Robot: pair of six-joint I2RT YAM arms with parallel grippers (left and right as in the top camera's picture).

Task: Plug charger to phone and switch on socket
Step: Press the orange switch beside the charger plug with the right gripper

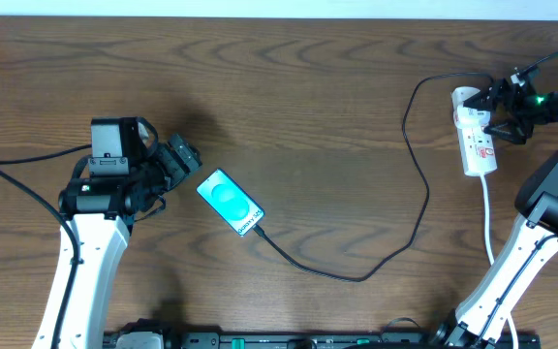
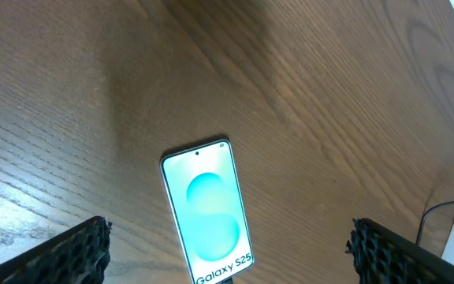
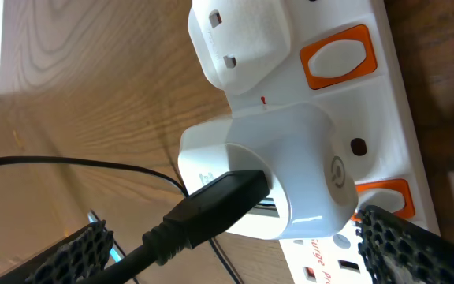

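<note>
**A:** Overhead first?

**B:** Shows the phone (image 1: 230, 202) lying screen-up on the brown surface (image 1: 289, 87). Places the left gripper (image 1: 190, 160) just left of the phone, spread wide, holding nothing. Traces the charger (image 1: 426, 194) from the phone's end nearer the robot, looping right and up to the socket (image 1: 477, 145), well right of the phone. Places the right gripper (image 1: 497, 113) at that socket, equally wide and empty.

**A:** Left wrist?

**B:** Looks down on the phone, "Galaxy S25" at its near end, mesh-padded fingers (image 2: 69, 256) far apart on either side. Cuts off the port; cannot tell about a fully seated tip.

**A:** Right wrist?

**B:** Fills with the socket close up. Shows a white adapter (image 3: 306, 166) with a black connector (image 3: 211, 209) in its side. Shows one orange switch (image 3: 381, 197) half hidden beside the adapter and a second orange switch (image 3: 333, 59) beside a white plug (image 3: 239, 39).

**A:** Advice for the switching?

**B:** Probably best to narrow the right gripper and touch one fingertip to the orange switch beside the adapter, not its neighbour. Press straight down, to avoid shoving the socket or tugging the charger out of the phone.
</note>
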